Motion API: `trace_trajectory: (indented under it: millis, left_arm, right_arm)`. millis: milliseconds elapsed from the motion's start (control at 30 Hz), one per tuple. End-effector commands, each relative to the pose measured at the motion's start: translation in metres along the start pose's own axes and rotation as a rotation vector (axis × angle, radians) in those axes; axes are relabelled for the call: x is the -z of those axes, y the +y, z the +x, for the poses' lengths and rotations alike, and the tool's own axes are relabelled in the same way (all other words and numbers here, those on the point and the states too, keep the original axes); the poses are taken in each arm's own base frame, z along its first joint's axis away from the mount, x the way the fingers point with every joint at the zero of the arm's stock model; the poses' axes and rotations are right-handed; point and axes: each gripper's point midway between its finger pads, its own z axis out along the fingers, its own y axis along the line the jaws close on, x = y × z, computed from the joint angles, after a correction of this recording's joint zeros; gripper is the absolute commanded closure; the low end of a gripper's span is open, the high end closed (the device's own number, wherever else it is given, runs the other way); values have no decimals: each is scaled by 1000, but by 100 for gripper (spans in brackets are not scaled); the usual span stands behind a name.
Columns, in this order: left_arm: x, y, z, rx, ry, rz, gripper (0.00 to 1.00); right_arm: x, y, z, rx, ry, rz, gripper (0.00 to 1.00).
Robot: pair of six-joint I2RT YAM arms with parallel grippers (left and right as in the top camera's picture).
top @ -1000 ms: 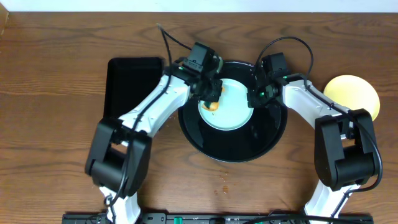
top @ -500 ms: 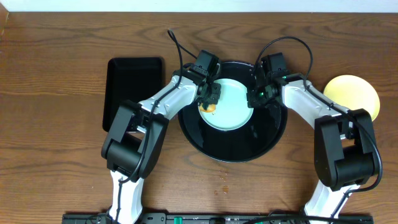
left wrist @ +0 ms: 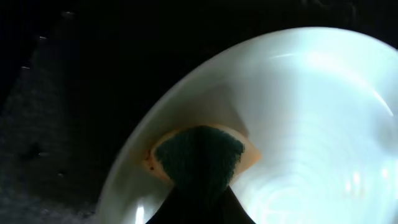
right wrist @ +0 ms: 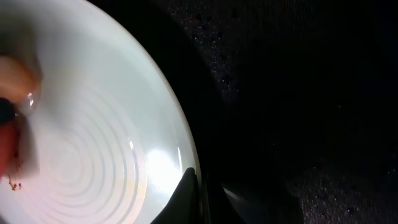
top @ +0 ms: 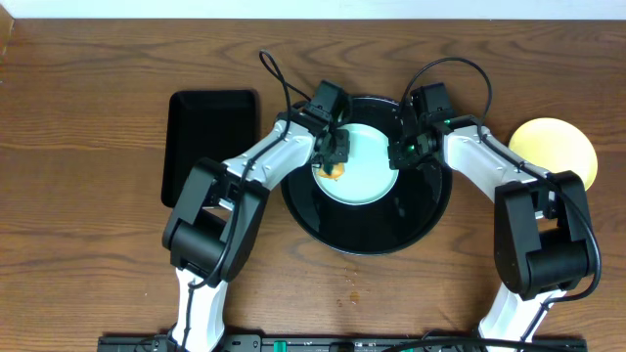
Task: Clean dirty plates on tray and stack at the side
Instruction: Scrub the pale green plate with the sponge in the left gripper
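1. While the left gripper is closed tight on a sponge, the sponge is pressed onto the left part of the mint-blue plate.
2. The mint-blue plate is seen lying inside the round black tray, toward the tray's far side; bare black tray floor is visible nearer the robot.
3. In the left wrist view, the dark green face of the sponge is seen with an orange edge showing around it, just inside the plate's rim. The left gripper is noted directly behind it, with no gap showing between the jaws and the sponge.
4. The right gripper is placed at the right rim of the mint-blue plate. Its jaws are drawn together, and the rim appears to be pinched between them.
5. In the right wrist view, the right gripper is seen at the plate's edge, with one tip over the pale rim and the other on the tray side.
6. A few small red-brown specks are noted on the plate's surface.
7. The yellow plate is found on the bare tabletop, right of the round tray and well apart from both grippers.
8. A rectangular black tray is noted at the left.
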Motion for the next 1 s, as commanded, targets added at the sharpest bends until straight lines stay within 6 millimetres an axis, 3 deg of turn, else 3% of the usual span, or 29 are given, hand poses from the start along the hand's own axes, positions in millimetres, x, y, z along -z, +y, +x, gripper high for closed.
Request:
trace_trajectory:
  millis: [0, 100, 233, 400, 500, 767, 967]
  left_arm:
    - [-34, -5, 55, 37, 171, 39, 93]
    - [-16, -17, 32, 35, 112, 80, 92]
    - [25, -27, 1, 33, 4, 127, 93]
    - [56, -25, -9, 32, -51, 100, 93]
    - [51, -15, -4, 39, -40, 53, 93]
    - [13, 23, 25, 97, 40, -90, 93]
    - [3, 27, 45, 137, 120, -101, 92]
  right_arm:
    - [-17, -2, 15, -7, 53, 20, 99]
    - [-17, -2, 15, -6, 53, 20, 99]
    - [-17, -2, 15, -6, 53, 20, 99]
    - [-17, -2, 15, -6, 53, 20, 99]
    - [-16, -2, 15, -6, 54, 21, 99]
    - [-16, -2, 16, -7, 55, 21, 99]
    - [-16, -2, 15, -7, 55, 21, 99]
